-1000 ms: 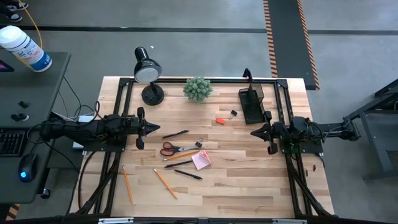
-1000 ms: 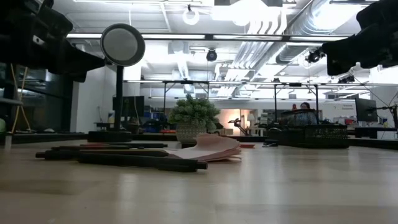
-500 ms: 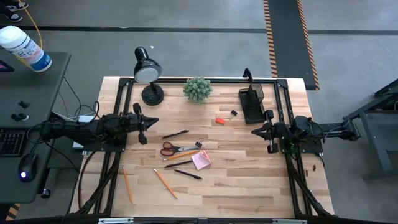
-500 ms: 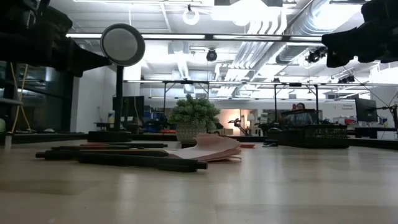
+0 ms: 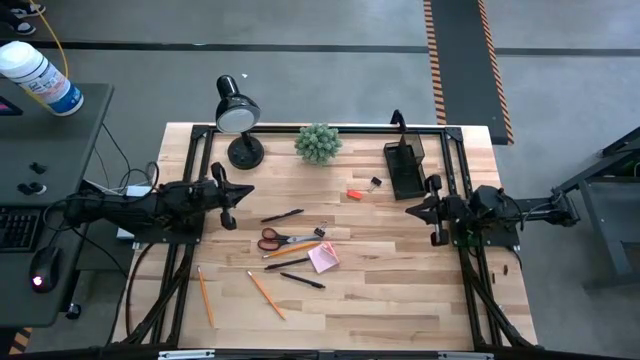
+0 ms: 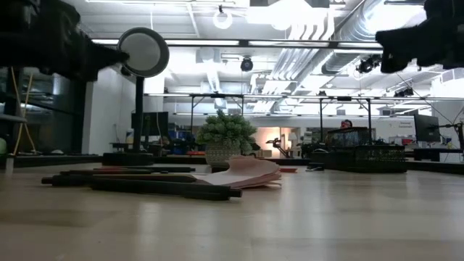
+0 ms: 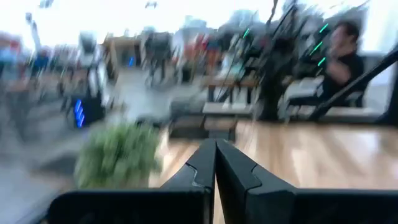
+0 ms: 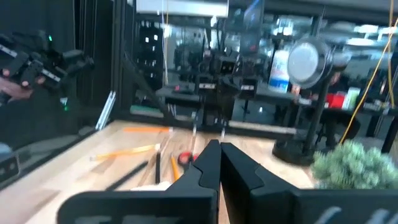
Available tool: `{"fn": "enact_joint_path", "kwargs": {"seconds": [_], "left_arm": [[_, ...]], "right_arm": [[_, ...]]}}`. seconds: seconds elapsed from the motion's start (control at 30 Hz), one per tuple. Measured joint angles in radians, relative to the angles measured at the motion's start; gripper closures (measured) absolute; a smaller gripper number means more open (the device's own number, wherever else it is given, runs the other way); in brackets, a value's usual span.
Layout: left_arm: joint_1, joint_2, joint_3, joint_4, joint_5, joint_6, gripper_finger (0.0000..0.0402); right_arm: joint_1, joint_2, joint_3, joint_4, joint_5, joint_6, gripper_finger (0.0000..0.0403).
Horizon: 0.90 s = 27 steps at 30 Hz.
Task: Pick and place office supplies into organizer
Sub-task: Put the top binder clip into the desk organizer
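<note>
Currently both end effectors are seen shut and empty, the left end effector [image 5: 243, 193] at centre-left of the high view, the right end effector [image 5: 410, 211] at centre-right. Nearest the left one lies a black pen [image 5: 282, 215], just to its lower right, its long axis running nearly left-right; the organizer [image 5: 404, 166] stands at upper right, closer to the right one.

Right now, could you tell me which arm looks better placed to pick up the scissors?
Probably the left. Its gripper, shut, sits nearer the scissors lying left of centre. The right gripper, also shut, waits farther off beside the organizer.

Light planked wood table [image 5: 400, 290]
</note>
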Motion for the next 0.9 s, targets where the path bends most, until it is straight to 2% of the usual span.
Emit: {"fn": "enact_joint_path", "kwargs": {"seconds": [0.1, 0.2, 0.43, 0.57, 0.7, 0.8, 0.9], "left_arm": [[0.0, 0.0, 0.009, 0.12, 0.059, 0.065, 0.0401], [0.0, 0.0, 0.063, 0.117, 0.074, 0.095, 0.0401], [0.0, 0.052, 0.284, -0.142, 0.076, 0.162, 0.0401], [0.0, 0.119, 0.367, -0.246, 0.076, 0.168, 0.0401], [0.0, 0.178, 0.399, -0.259, 0.087, 0.168, 0.0401], [0.0, 0.209, 0.415, -0.261, 0.159, 0.168, 0.0401], [0.0, 0.226, 0.431, -0.26, 0.262, 0.168, 0.0401]], "right_arm": [[0.0, 0.0, 0.001, 0.069, 0.0, -0.029, 0.0403], [0.0, 0.001, 0.026, 0.064, 0.001, -0.045, 0.0403], [0.0, 0.074, 0.122, 0.069, 0.012, -0.052, 0.0403], [0.0, 0.185, 0.184, 0.084, 0.082, -0.105, 0.0403], [0.0, 0.297, 0.261, 0.099, 0.158, -0.158, 0.0403], [0.0, 0.373, 0.322, 0.095, 0.109, -0.176, 0.0403], [0.0, 0.435, 0.382, 0.1, 0.015, -0.164, 0.0403]]}}
